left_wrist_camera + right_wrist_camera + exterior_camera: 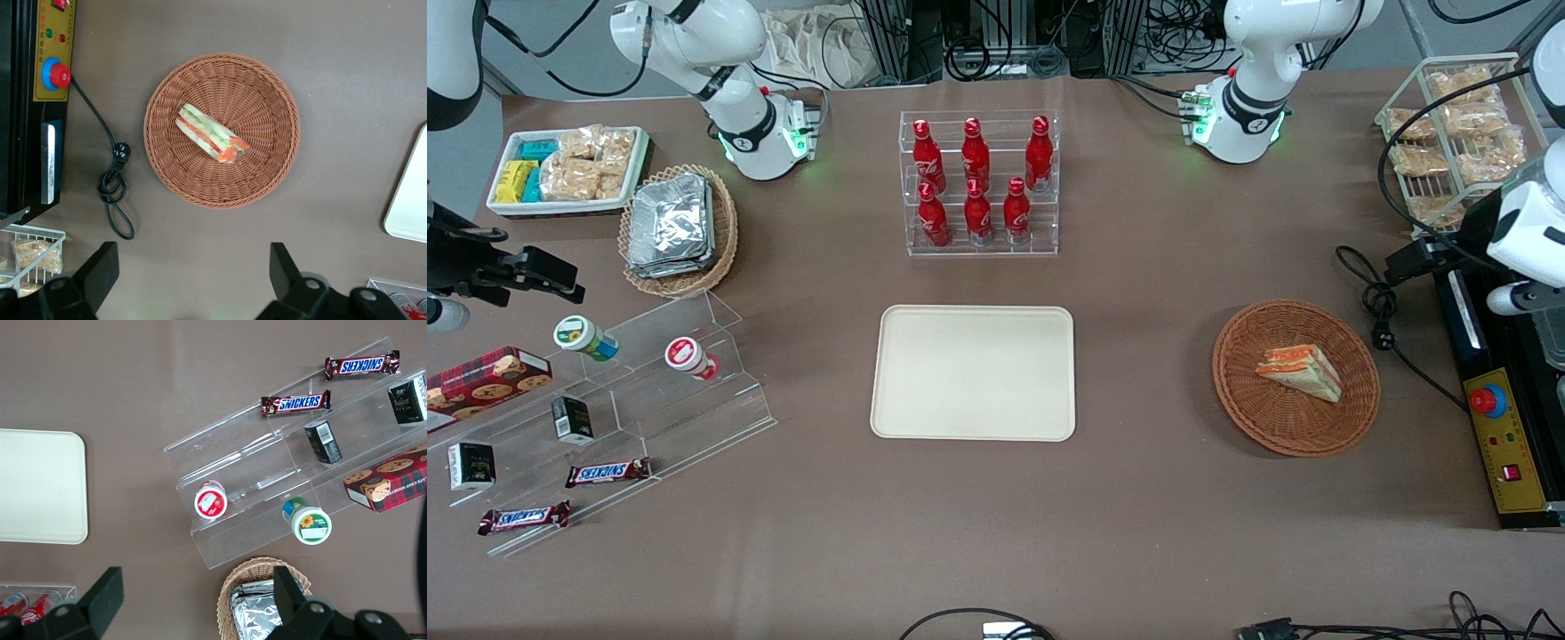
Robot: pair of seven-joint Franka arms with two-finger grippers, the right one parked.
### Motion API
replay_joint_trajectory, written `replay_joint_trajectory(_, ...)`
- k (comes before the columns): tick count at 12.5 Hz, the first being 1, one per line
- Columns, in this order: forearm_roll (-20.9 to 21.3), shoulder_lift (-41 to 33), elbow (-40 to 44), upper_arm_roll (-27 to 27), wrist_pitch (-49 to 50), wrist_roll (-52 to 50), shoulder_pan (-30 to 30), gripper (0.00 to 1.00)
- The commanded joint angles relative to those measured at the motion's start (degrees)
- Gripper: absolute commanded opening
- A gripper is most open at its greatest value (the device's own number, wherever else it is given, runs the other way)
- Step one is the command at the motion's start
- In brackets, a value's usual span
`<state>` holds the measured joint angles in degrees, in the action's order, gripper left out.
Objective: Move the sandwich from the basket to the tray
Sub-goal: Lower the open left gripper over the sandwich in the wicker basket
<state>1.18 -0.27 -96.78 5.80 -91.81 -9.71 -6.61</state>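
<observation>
While the triangular white-bread sandwich (pixel 211 133) lies mid-basket in the round reddish-brown wicker basket (pixel 280 160), the gripper (pixel 193 267) hovers high, fingers spread. Descend centred, probably pinching the wedge's flat faces. The cream rectangular plastic tray (pixel 976 372) sits well apart, toward table centre.

A clear rack (pixel 980 184) holding six red bottles (pixel 978 212) is seen standing on the brown bench (pixel 1138 498). Toward the parked arm's end from this rack, a tan wicker basket (pixel 728 221) of foil packets (pixel 670 225) is placed, with a white tray of snack packets (pixel 567 171) beside it. Nearer the front camera than the rack, a clear stepped stand (pixel 654 396) is set, with two Snickers bars (pixel 607 472) on it.
</observation>
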Motion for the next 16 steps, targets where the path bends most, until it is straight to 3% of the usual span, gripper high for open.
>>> replay_joint_trajectory(1,0.1,1.4,1.5,0.6,1.5,0.4,-1.0,1.0)
replay_joint_trajectory(6,0.1,5.2,3.4,0.5,3.7,-0.9,-1.1,1.0)
replay_joint_trajectory(11,-0.6,6.4,-4.4,0.6,-9.2,-25.6,-2.3,1.0)
replay_joint_trajectory(16,-0.5,9.5,-12.6,0.5,-22.8,-38.3,-2.4,1.0)
